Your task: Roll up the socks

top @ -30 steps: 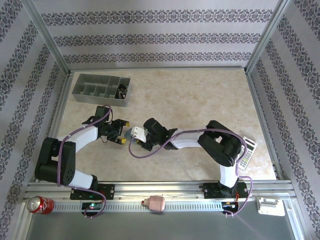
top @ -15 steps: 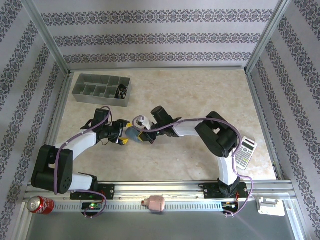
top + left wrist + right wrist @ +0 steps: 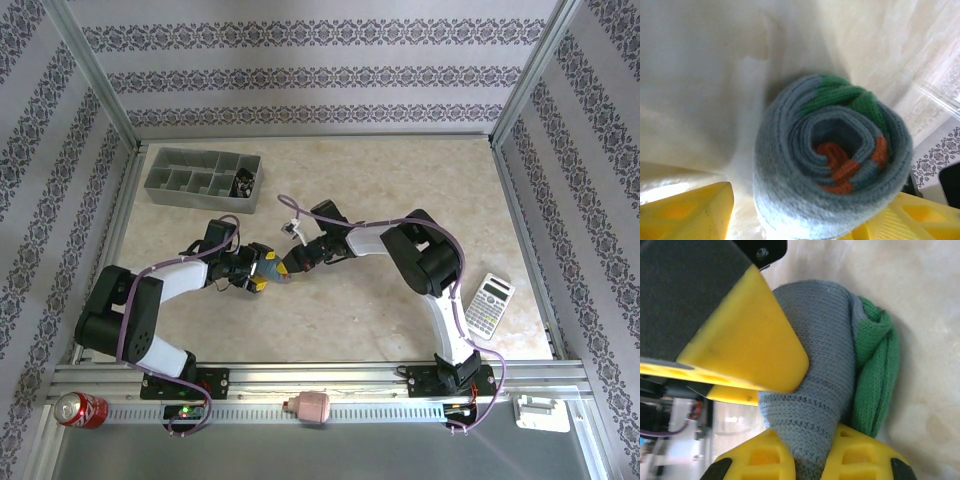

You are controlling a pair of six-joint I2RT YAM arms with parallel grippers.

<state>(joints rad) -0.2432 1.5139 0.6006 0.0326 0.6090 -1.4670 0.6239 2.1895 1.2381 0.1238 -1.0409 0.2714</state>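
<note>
- Sock roll [image 3: 830, 160], seen end-on from the left wrist, is a tight spiral of blue-grey knit. An orange-red band coils at its heart, and a green patch sits on the outer wrap, on the side farthest from the jaws.
- From the right wrist the sock roll [image 3: 825, 355] shows its side: fine ribbed blue-grey cloth, with the green part bunched along the edge beyond the fingers.
- In the top view the sock roll [image 3: 268, 262] lies on the pale marbled table [image 3: 400, 190], lodged between the two grippers, which meet tip to tip over it.
- Left gripper [image 3: 255, 272] [image 3: 812, 205] has its jaws standing wide with the roll between its yellow fingers [image 3: 690, 212]. The cloth touches one finger, and a sliver of table shows between it and the other, so no clamp is visible.
- Right gripper [image 3: 293, 264] [image 3: 810, 462] has its jaws nearly together, its yellow fingers [image 3: 860, 457] pinching a narrowed fold of the grey cloth.
- One finger of the left gripper lies flat against the roll's side in the right wrist view, just across from the right jaws.
</note>
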